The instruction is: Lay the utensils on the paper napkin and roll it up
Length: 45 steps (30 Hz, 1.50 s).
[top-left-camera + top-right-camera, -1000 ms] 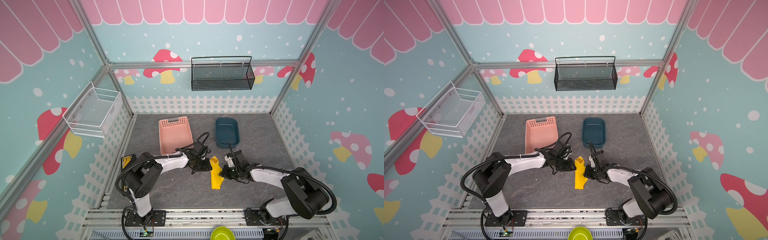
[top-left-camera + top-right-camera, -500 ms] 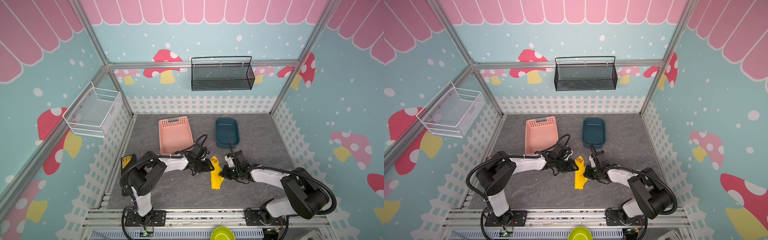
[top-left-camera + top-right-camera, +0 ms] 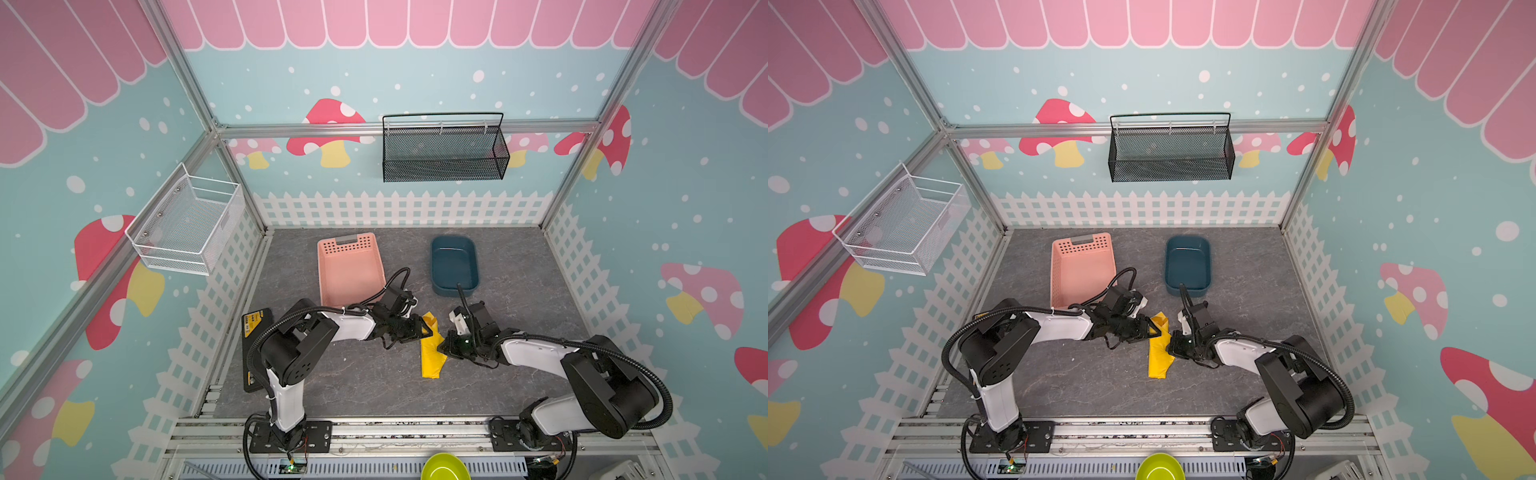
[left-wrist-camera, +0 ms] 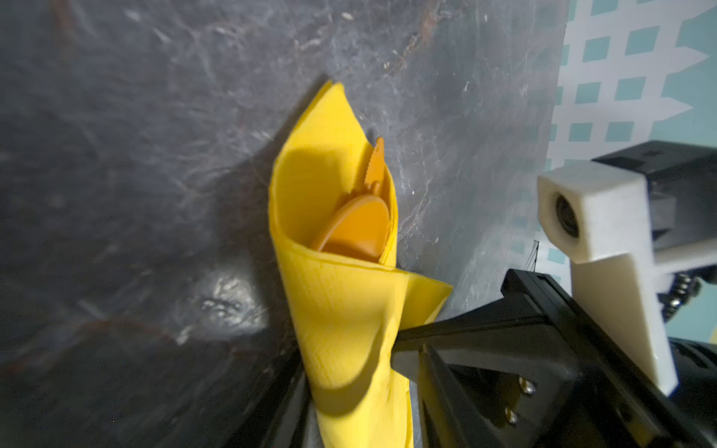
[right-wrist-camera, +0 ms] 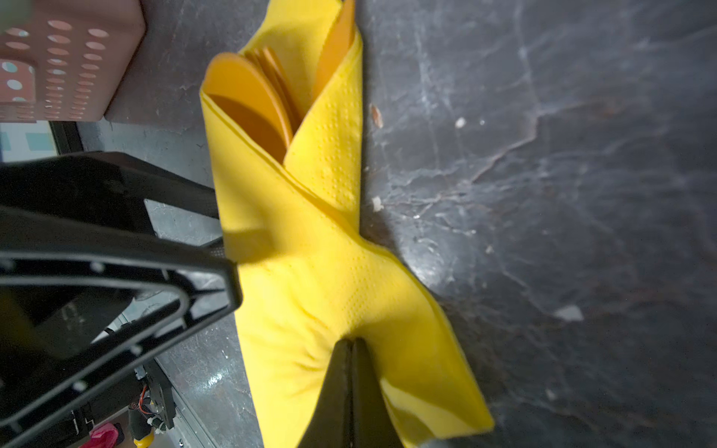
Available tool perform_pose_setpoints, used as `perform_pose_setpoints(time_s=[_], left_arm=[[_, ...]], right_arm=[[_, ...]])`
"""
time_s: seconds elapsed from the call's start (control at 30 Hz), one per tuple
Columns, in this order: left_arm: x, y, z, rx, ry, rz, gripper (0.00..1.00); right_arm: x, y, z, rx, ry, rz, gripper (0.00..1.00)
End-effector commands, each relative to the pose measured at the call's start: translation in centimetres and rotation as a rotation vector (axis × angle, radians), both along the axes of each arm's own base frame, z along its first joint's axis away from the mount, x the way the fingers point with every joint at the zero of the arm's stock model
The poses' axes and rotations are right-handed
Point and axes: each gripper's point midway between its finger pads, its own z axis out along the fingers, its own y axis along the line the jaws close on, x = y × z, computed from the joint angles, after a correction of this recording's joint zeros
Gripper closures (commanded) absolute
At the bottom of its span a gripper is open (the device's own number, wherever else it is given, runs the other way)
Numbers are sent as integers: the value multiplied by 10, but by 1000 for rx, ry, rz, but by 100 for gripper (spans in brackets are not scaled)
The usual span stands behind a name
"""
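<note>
Several utensils (image 4: 357, 229) poke from the paper napkin (image 3: 430, 357) — right fingers (image 5: 337, 388) pinch it, left fingers (image 5: 116, 178) parted — pink basket (image 3: 349, 270) nearby.

Both arms stretch low toward the middle, and the wrists nearly meet. The left gripper (image 3: 427, 330) has its jaws apart. The right gripper (image 3: 445, 348) points toward it with jaws pressed together, pinching a fold of the paper napkin (image 5: 310, 252).

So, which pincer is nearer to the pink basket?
Left. The left pincer is close by the front corner of the pink basket; the right pincer is across the napkin roll, farther away.
</note>
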Motion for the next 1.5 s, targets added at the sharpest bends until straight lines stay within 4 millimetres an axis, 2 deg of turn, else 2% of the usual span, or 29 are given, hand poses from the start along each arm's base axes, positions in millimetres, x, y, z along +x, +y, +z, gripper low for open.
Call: perform_pose_setpoints(time_s=[0.0,0.5,0.8,1.1,1.27,1.47], left_arm=[[-26,18,-33,72,131,20,53],[-50,15,-35,30,188,49,51],[-45,19,-35,86,150,78,52],[-45,8,-40,97,153,56,53],[-43,9,-42,118,145,60,57],[-40,15,-44,161,121,79,68]], right_arm=[[-39,-28,-40,-127,170,-29,100],[-45,-24,-43,-77,187,-34,100],[-47,-23,-44,-69,192,-32,100],[-47,-22,-43,-58,191,-30,100],[-47,-22,-42,-52,187,-32,100],[-47,-22,-41,-48,186,-35,100]])
